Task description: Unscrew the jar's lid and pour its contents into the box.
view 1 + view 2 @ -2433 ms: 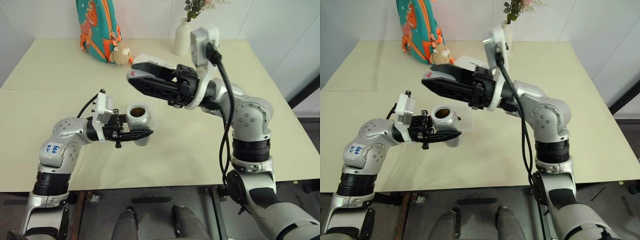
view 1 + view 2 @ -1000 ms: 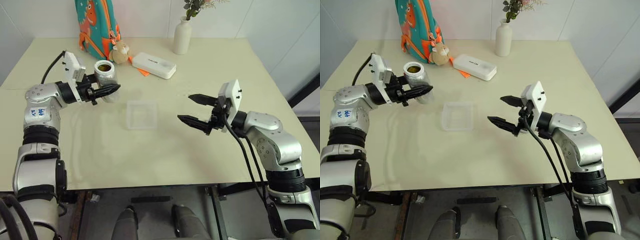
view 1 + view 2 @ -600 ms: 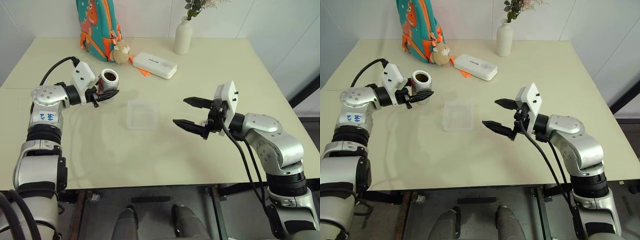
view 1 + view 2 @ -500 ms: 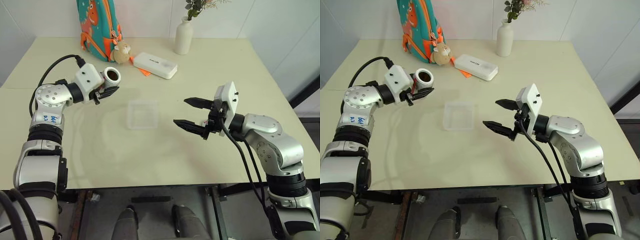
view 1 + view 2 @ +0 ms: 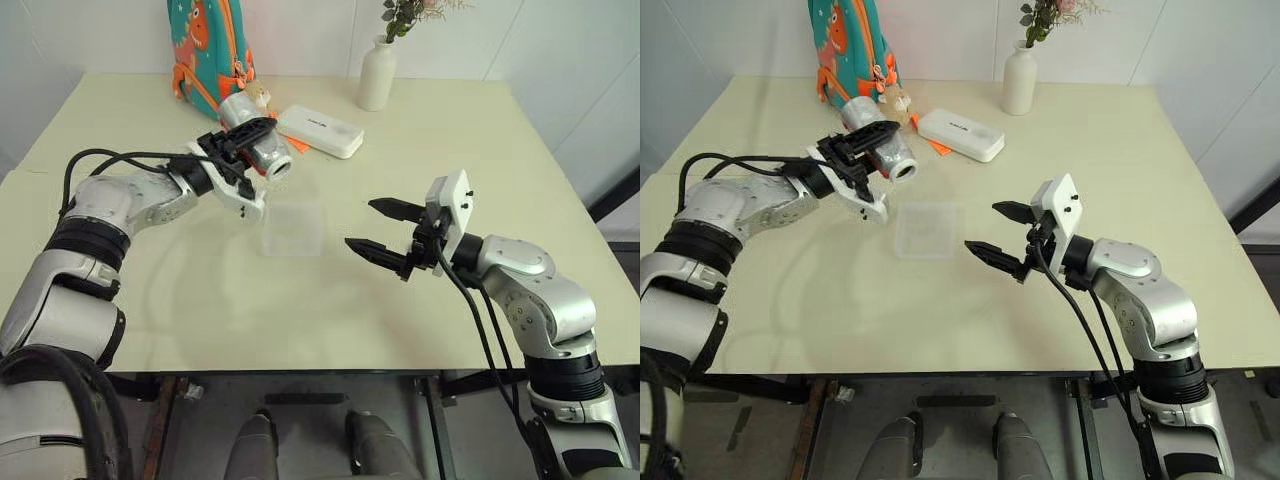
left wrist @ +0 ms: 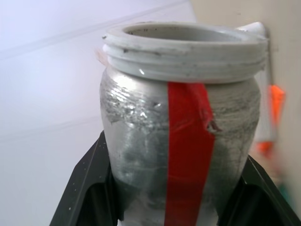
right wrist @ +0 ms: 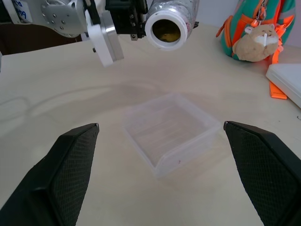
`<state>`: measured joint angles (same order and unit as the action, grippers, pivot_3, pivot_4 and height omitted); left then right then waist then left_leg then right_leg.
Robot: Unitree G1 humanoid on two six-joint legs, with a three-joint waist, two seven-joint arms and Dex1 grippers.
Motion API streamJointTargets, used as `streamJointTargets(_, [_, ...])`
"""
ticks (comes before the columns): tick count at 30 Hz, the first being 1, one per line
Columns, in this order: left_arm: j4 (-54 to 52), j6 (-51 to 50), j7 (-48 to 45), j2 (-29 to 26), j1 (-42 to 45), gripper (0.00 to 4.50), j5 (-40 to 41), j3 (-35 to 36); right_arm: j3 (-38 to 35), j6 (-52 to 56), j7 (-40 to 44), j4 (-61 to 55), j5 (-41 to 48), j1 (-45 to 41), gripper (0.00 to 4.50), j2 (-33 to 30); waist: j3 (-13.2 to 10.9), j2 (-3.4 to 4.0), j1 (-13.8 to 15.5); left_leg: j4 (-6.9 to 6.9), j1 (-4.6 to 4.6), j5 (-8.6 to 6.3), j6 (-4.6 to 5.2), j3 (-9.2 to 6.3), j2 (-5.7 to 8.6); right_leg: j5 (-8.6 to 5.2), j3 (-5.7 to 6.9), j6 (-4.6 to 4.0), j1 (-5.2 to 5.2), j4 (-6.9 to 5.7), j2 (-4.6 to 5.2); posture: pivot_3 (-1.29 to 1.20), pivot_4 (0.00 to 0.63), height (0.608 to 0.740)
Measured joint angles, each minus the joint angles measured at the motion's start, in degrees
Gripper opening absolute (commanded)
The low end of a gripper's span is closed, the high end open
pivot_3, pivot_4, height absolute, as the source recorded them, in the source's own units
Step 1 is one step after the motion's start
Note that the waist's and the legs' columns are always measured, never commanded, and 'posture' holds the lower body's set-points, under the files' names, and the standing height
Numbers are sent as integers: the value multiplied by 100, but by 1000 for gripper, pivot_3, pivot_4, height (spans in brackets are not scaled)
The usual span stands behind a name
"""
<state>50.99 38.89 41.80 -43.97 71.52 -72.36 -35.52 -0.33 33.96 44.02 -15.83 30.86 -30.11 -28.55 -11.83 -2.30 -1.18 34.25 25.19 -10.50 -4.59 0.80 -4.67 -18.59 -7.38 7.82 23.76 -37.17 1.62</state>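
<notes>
We have the jar (image 5: 257,150) clamped in our left gripper (image 5: 243,146) and tipped on its side, its open mouth aimed toward the box (image 5: 293,227), which sits on the surface (image 5: 420,130) near the middle, just to the right and nearer; that tilt looks meant for pouring. No lid is on it, and brownish contents (image 7: 165,31) sit inside the mouth. Our right gripper (image 5: 382,230) hangs wide open and empty to the right of the box, clear of the pour
</notes>
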Motion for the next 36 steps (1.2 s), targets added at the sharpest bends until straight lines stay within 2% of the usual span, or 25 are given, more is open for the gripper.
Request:
streamJointTargets(4, [387,-344,696,285,392,1978,-607,-650,0,0,-129,-33,12,10,4471,77,0,0,-4,-6,-2,-1,-2,6,-1,0,-2,0,6,0,-1,0,150,740])
streamJointTargets(10, [932,-871,1482,413,727,1978,-1194,-1340,-24,1,-277,-77,65,19,4471,148,0,0,-24,-12,1,-2,-6,13,0,-9,-9,3,21,-17,-2,0,150,740])
streamJointTargets(18, [1505,-1074,1738,550,894,1978,-1235,-1679,-80,1,-486,-252,138,224,4471,197,0,-1,-16,-8,1,-2,-9,15,0,-10,-10,4,21,-22,-2,0,150,740])
streamJointTargets(22, [1537,-817,1600,544,938,1978,-907,-1582,-155,1,-554,-301,143,230,4471,196,0,-1,-12,-8,0,0,-12,15,0,-10,-10,4,21,-24,-2,0,150,740])
streamJointTargets(27, [1642,378,635,273,864,1978,542,-633,-192,0,-591,-428,147,380,4471,196,0,0,-33,-13,-2,3,-18,17,-1,-10,-11,3,23,-26,-2,0,150,740])
streamJointTargets(29, [1738,813,-131,162,679,1978,1340,-54,-192,-1,-590,-446,149,451,4471,196,0,0,-37,-12,-6,10,-29,23,-2,-10,-13,3,23,-29,-2,0,150,740])
streamJointTargets(31, [1870,1049,-1434,149,272,1978,2547,771,-193,-1,-589,-473,158,485,4471,196,1,2,-36,-7,-9,10,-29,27,-1,-10,-15,2,22,-36,-2,0,150,740])
streamJointTargets(34, [2023,539,-3326,349,-370,1978,4353,2126,-185,-39,-545,-555,142,539,4471,169,1,1,-35,4,-10,10,-22,27,-3,-11,-16,1,22,-56,-4,0,150,740])
streamJointTargets(36, [2093,-304,-4291,423,-646,1978,5350,2932,-156,-114,-468,-562,78,584,4471,106,1,-1,-47,14,-10,11,-17,24,-3,-10,-16,1,22,-64,-6,0,150,740])
